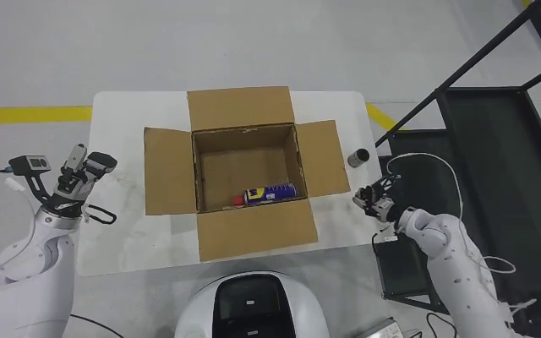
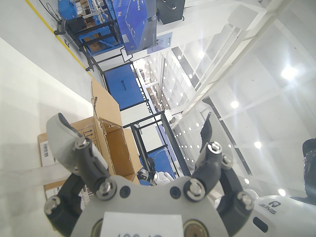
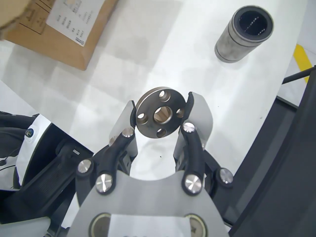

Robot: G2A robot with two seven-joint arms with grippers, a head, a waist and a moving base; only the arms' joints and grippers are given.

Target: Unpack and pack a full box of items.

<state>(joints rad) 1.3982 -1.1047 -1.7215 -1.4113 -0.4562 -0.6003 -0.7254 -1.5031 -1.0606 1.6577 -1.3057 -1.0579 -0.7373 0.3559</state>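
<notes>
White table, warehouse floor around it. Flanged disc is pinched by its rim in the right gripper, jaws narrow on it. Face steeply tilted over bare table, near the right edge. Metal cylinder stands just beyond, apart from the disc. Open cardboard box is mid-table, to the left of that gripper. Spray can lies inside against the near wall, long axis left-right, closer to the right arm. Left gripper is wide apart and holds nothing, off the table's left side. Cannot tell whether the disc goes down or back in; either way the box opening is leftward.
</notes>
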